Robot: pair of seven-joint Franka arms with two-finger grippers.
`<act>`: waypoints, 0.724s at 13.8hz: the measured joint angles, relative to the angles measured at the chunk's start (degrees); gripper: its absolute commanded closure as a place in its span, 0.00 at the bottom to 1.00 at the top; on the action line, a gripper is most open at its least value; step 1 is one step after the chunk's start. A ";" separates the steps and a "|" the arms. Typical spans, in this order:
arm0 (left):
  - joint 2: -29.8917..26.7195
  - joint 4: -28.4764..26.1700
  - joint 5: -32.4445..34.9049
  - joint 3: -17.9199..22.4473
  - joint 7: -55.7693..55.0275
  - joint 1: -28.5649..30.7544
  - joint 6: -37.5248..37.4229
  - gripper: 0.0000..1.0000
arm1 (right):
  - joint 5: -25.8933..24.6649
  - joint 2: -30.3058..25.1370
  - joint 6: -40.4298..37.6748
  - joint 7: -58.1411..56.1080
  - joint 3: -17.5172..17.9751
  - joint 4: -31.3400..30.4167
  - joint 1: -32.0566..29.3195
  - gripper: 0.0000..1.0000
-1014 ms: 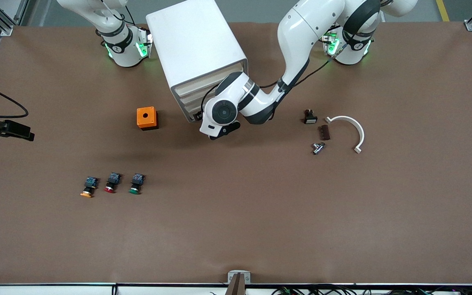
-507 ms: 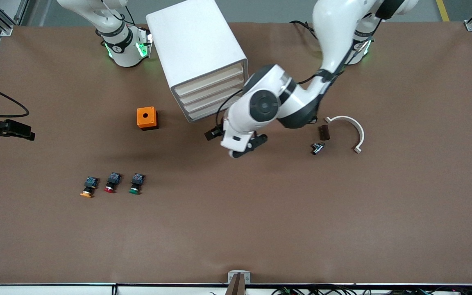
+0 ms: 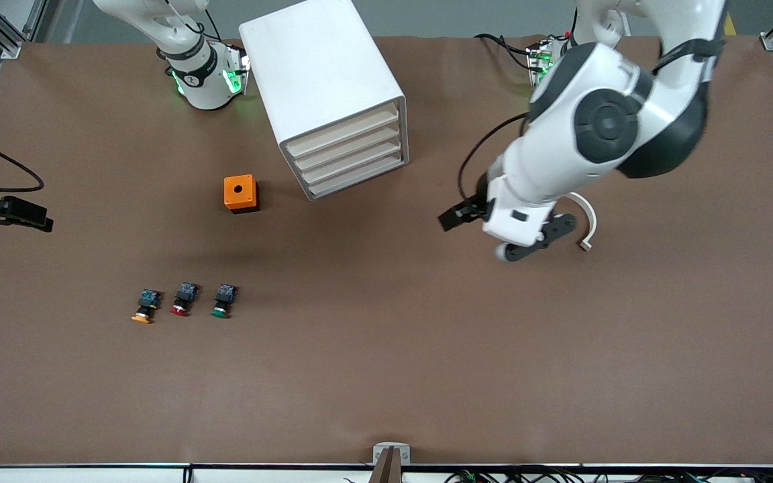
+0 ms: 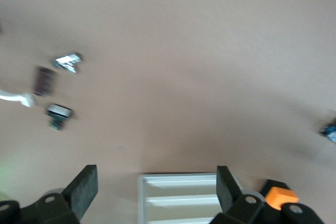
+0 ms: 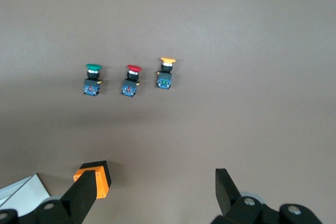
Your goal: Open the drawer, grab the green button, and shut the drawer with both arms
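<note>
The green-capped button [image 3: 223,301] lies on the table beside a red-capped one [image 3: 184,299] and an orange-capped one [image 3: 145,306]. It also shows in the right wrist view [image 5: 92,80]. The white drawer cabinet [image 3: 323,87] stands near the robots' bases with all its drawers shut; its front shows in the left wrist view [image 4: 189,198]. My left gripper [image 3: 534,243] hangs open and empty, high over the small parts toward the left arm's end; its jaws stand wide in its own view [image 4: 157,190]. My right gripper [image 3: 41,221] waits open and empty at the right arm's end [image 5: 155,192].
An orange box [image 3: 241,193] sits beside the cabinet, nearer to the front camera than it. A white curved bracket [image 3: 588,215] shows partly under the left arm. A silver part [image 4: 68,61], a brown block [image 4: 44,80] and a black part [image 4: 59,115] lie by it.
My left arm has drawn away from the cabinet's drawer front and swung up and toward the left arm's end, over the small parts. The right arm has barely moved.
</note>
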 measured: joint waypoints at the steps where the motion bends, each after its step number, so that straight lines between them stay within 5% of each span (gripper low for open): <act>1: -0.98 -0.05 0.42 0.04 3.91 2.29 -2.23 0.01 | 0.01 -0.09 -0.09 0.01 -0.07 0.77 -0.13 0.00; 5: -4.02 -0.28 1.88 0.10 17.65 10.60 -7.78 0.01 | 0.23 -1.65 -4.80 -0.33 -0.05 1.49 -1.97 0.00; 10: -4.96 -1.93 7.90 0.08 23.78 13.04 -9.24 0.01 | 0.28 -8.59 -5.24 -0.42 0.65 -3.36 -2.01 0.00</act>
